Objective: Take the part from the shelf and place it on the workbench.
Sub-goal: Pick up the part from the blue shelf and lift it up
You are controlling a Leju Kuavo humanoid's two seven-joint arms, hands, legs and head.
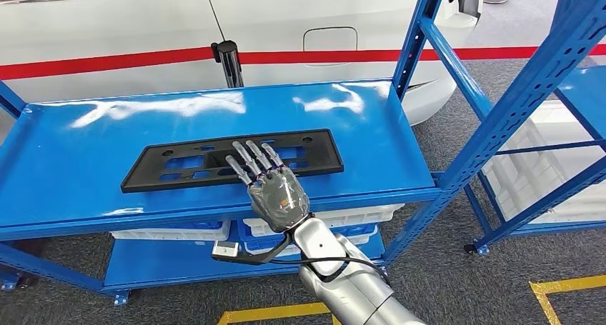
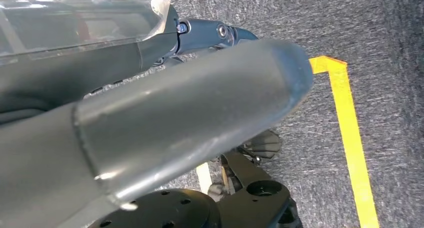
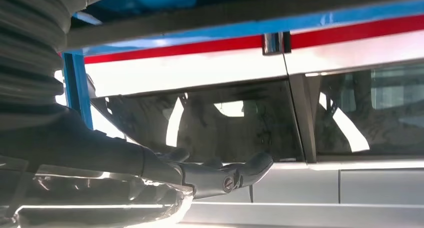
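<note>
Head view: right robot hand (image 1: 275,189) is hovering, fingers spread, over the part (image 1: 232,159) at 12 o'clock.
Grip: slide fingers under the shelf-side (image 1: 64,153) edge, I'd judge.
Left robot hand (image 2: 150,123): cannot tell.

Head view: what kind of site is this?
Probably a vehicle assembly or workshop floor. Blue steel shelving holds a black plastic car part under the right hand. A white vehicle with a red barrier belt in front of it stands right behind, and yellow floor marking lines grey carpet.
</note>
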